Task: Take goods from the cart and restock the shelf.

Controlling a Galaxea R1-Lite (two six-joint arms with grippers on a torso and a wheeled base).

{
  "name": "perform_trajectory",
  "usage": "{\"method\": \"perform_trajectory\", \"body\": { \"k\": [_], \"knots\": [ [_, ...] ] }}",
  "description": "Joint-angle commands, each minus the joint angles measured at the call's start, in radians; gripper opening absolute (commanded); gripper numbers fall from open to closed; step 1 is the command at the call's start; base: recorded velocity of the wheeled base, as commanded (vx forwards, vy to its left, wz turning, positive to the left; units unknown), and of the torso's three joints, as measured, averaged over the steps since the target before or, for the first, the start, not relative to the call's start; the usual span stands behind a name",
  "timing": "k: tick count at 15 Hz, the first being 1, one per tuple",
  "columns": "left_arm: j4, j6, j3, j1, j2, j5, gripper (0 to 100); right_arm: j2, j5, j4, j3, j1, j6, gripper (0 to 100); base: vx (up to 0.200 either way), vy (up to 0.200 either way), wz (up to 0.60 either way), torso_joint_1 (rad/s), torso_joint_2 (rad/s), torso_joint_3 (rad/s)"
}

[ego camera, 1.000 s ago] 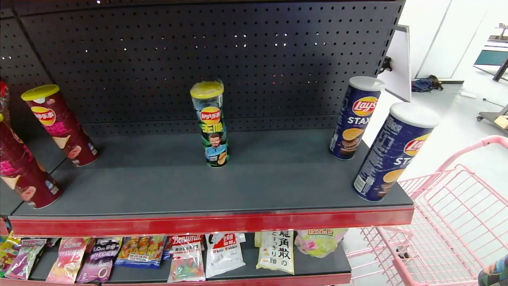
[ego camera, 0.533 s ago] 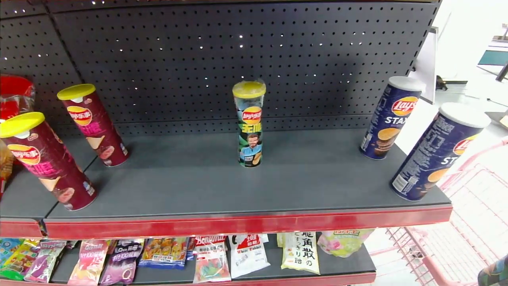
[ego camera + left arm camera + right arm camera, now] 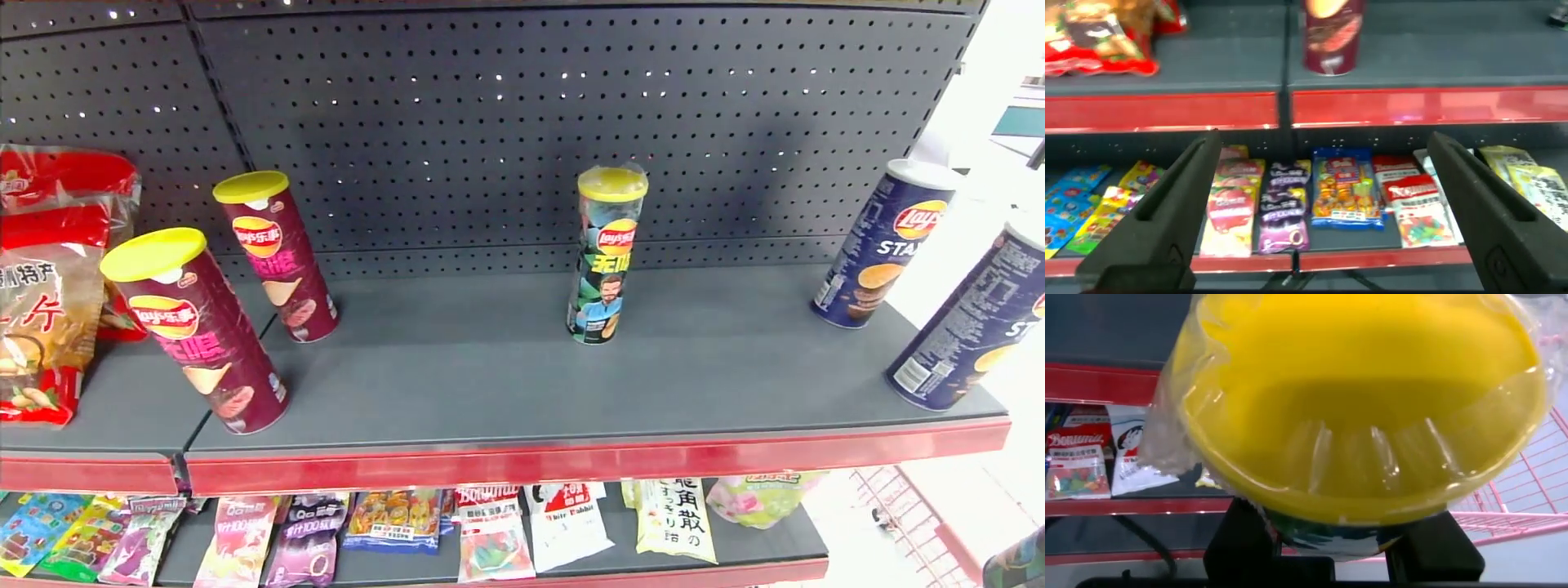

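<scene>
My right gripper [image 3: 1346, 543] is shut on a chip can with a yellow, film-wrapped lid [image 3: 1360, 400], which stands close before the wrist camera. A patterned bit of this can [image 3: 1016, 563] shows at the head view's lower right corner. The same kind of green can [image 3: 602, 257] stands mid-shelf on the dark shelf with a red front edge [image 3: 571, 461]. My left gripper [image 3: 1323, 145] is open with nothing in it, and it faces the lower shelf's snack bags [image 3: 1343, 188]. The pink cart [image 3: 914, 523] is at the lower right.
Two maroon cans [image 3: 196, 331] [image 3: 277, 257] stand at the shelf's left, and two blue cans [image 3: 882, 245] [image 3: 971, 327] at its right. Red snack bags [image 3: 49, 278] lie on the neighbouring shelf at far left. Bare shelf lies either side of the green can. The cart's pink bars [image 3: 1535, 478] are near the held can.
I have moved left, so the shelf slid right in the head view. More of the left shelf shows and most of the cart has left the frame. The shelf's goods have not moved.
</scene>
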Motion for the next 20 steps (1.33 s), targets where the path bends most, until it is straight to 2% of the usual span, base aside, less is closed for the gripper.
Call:
{"method": "perform_trajectory", "body": {
  "k": [1, 5, 11, 15, 16, 17, 18, 20],
  "knots": [
    [0.0, 0.0, 0.0, 0.001, 0.001, 0.0, 100, 0.003, -0.001, 0.0, 0.001, 0.001, -0.001, 0, 0.0, 0.0, 0.0, 0.0, 0.0, 0.0],
    [0.0, 0.0, 0.0, 0.001, 0.001, 0.0, 100, 0.003, -0.001, 0.0, 0.004, 0.001, -0.001, 0, 0.15, 0.0, 0.0, -0.002, 0.0, 0.001],
    [0.0, -0.006, 0.0, 0.001, 0.001, 0.003, 100, -0.068, 0.016, 0.005, 0.03, 0.005, -0.013, 0, 0.0, 0.0, 0.0, 0.0, 0.0, 0.0],
    [0.0, 0.002, 0.0, -0.002, 0.005, -0.006, 100, -0.209, 0.193, 0.009, 0.075, 0.018, -0.016, 0, 0.0, 0.0, 0.0, 0.0, 0.0, 0.0],
    [0.0, 0.0, 0.0, -0.002, 0.001, -0.023, 100, -0.228, 0.205, 0.009, 0.084, 0.018, -0.016, 0, 0.0, 0.0, 0.0, 0.0, 0.0, 0.0],
    [0.0, 0.005, 0.0, -0.001, 0.001, -0.072, 100, -0.244, 0.223, 0.006, 0.108, 0.021, -0.005, 0, 0.0, 0.0, 0.0, 0.0, 0.0, 0.0],
    [0.0, 0.02, 0.0, -0.002, 0.001, -0.078, 100, -0.244, 0.277, 0.003, 0.112, 0.027, 0.027, 0, 0.0, 0.0, 0.0, 0.0, 0.0, 0.0],
    [0.0, 0.022, 0.0, -0.002, 0.001, -0.082, 100, -0.217, 0.32, 0.003, 0.099, 0.031, 0.05, 0, 0.0, 0.0, 0.0, 0.0, 0.0, 0.0]
  ]
}}
